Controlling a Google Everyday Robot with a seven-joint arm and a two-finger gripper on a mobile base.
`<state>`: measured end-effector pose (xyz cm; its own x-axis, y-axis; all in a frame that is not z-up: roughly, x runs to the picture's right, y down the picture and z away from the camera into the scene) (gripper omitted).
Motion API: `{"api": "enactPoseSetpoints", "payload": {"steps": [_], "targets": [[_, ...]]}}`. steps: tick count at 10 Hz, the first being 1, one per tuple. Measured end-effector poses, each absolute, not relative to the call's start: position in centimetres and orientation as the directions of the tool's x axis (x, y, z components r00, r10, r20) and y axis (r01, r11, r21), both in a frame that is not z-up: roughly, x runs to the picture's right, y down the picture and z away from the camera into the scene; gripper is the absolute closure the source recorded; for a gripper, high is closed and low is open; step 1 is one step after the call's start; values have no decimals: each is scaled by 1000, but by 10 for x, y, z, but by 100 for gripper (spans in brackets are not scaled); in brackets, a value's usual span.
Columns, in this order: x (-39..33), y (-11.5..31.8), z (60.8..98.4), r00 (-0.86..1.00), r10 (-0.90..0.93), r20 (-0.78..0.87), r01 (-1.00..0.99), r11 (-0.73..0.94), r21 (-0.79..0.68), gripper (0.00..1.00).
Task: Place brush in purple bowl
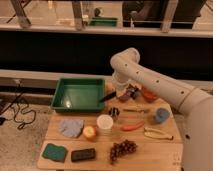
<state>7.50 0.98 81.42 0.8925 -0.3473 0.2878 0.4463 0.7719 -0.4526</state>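
wooden tabletop (165,150) carries everything; white arm (150,80) reaches in from the right & bends down over its far edge. green tray (76,95) sits just left of the tool, well apart from the rest.

tool (120,95) hangs well above the tabletop, near its back edge, w/ the brush (107,97) slanting out from under it toward the tray's right rim. brush looks carried by its handle end, but can't tell if the tool is clenched on it or only over it. purple bowl (131,92) is just right of the tool, orange-red bowl (148,94) beyond that on the same side.

toward the front from the tool: white cup (105,122), carrot (132,126), thin wire utensil (135,110), blue cup (161,115) further right, banana (157,133), grapes (122,148). front-left: grey cloth (71,127), apple (89,132), teal sponge (54,152), black block (83,154).

handling, my guess: brush is light, stiff, thin, so prob. prone to pivoting in a two-finger pinch. best hold is mid-handle, near balance pt, not the bristle tip. handle is longer than the bowl is wide, so it'll likely rest leaning on the rim; bowl is small & glossy, may slide if nudged.
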Motion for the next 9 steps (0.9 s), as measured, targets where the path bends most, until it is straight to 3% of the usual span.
{"api": "enactPoseSetpoints", "payload": {"steps": [9], "targets": [[68, 0, 828, 894, -338, 293, 441, 778, -448, 100]]}}
